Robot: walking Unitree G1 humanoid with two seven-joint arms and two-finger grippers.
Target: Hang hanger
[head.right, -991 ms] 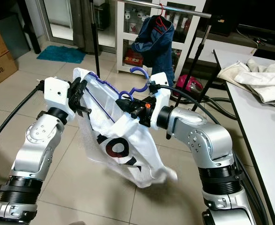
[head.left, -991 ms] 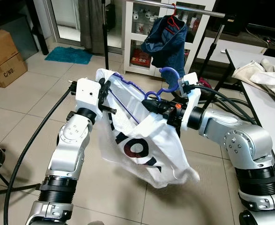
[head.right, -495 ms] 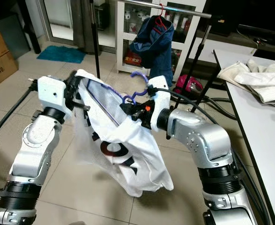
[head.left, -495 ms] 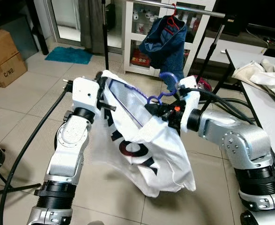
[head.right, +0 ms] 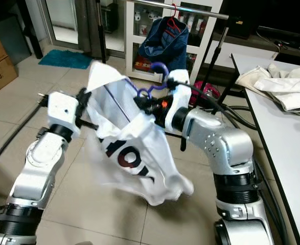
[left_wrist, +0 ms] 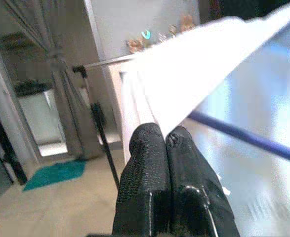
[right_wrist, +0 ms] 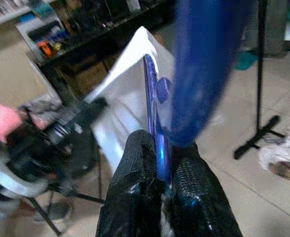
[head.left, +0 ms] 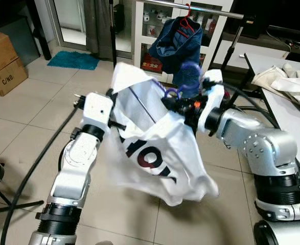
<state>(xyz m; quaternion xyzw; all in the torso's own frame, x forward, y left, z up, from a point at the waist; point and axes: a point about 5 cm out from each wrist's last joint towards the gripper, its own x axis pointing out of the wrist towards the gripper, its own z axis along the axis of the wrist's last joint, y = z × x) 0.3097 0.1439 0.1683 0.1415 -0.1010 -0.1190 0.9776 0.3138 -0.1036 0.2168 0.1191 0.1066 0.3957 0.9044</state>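
Hanging between the two raised arms, a white shirt [head.left: 155, 148] with dark lettering is carried on a blue hanger [head.right: 152, 84], in front of the robot and just below a metal rail [head.left: 190, 8]. The right pincer [right_wrist: 157, 163] is clamped on the hanger's blue bar beneath the hook, with the bar seen pressed between its two black fingers [right_wrist: 135, 173] in the right wrist view. The left pincer [left_wrist: 165, 143] is closed on the white cloth at the shirt's far shoulder, where the fingertips [left_wrist: 147, 148] are pressed together around a fold. The hook is held up near a blue garment [head.left: 178, 48] that is draped on a red hanger [head.left: 188, 20] on the rail. At the right, crumpled pale cloth [head.left: 287, 84] is spread on a white bench [head.left: 293, 127]. A cardboard box [head.left: 4, 64] and a teal mat [head.left: 73, 59] are seen on the tiled floor [head.left: 22, 132].
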